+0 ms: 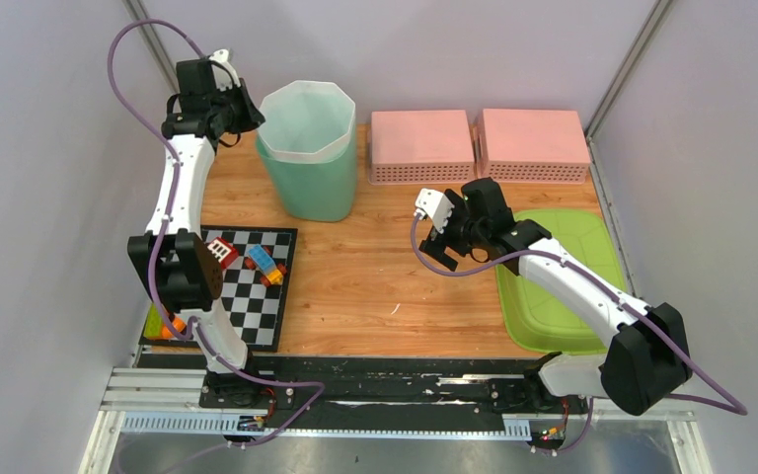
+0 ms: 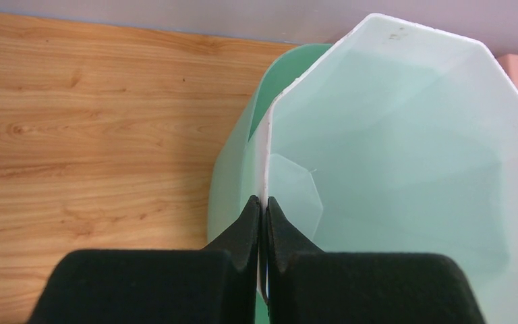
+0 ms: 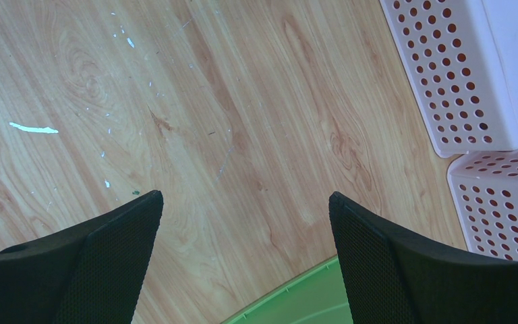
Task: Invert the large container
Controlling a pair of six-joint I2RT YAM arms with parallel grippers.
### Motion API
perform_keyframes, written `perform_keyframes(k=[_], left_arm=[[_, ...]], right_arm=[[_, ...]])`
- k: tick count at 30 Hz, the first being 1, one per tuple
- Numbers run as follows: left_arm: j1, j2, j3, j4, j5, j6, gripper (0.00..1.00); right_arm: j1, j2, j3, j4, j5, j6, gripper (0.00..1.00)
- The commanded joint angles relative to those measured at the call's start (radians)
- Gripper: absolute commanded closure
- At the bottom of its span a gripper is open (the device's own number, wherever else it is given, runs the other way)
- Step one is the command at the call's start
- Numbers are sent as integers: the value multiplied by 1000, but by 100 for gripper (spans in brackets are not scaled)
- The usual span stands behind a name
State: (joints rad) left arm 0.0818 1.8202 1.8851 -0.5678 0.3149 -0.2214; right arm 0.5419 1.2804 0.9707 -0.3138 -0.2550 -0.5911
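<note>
From above, the large container (image 1: 308, 148) stands upright at the far side of the desk (image 1: 375, 286), with its mouth to the top and its long axis vertical. My left claw (image 1: 250, 117) is at its left edge, on the rim. My right claw (image 1: 451, 252) hangs over bare wood in the middle, well apart from the container, which lies to the far left of it. The green tray (image 1: 563, 286) is just beside this claw on the right.

In my left wrist view, the left claw (image 2: 263, 206) is closed tight on the white rim (image 2: 267, 148) of the large container (image 2: 391, 155). One finger is outside the wall and the other inside, with the thin wall pinched between them. The body of the container goes forward and to the right from this grip.

In my right wrist view, the right claw (image 3: 245, 198) is wide open and holds nothing. Under it I see only the desk (image 3: 175, 101), a corner of the green tray (image 3: 297, 300) and the pink baskets (image 3: 465, 74).

I judge that the turn depends on the left grip, because the left arm is the nearer one and already has the rim. With such a thin pinch, the container could slip when it tips.
</note>
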Motion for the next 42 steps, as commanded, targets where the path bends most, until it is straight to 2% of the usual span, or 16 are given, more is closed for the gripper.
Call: perform_keyframes(k=[1, 14, 24, 33, 42], left_arm=[[-49, -15, -53, -94, 96, -49, 100], [-72, -58, -93, -84, 97, -68, 100], [-71, -148, -146, -101, 14, -64, 100], [-107, -181, -184, -114, 63, -70, 100], [-169, -223, -245, -129, 83, -58, 100]], right_arm=[[13, 2, -10, -2, -15, -2, 5], [13, 2, -9, -2, -10, -3, 5], [13, 0, -9, -2, -12, -4, 5], [13, -17, 1, -5, 1, -8, 5], [10, -56, 120, -84, -5, -4, 5]])
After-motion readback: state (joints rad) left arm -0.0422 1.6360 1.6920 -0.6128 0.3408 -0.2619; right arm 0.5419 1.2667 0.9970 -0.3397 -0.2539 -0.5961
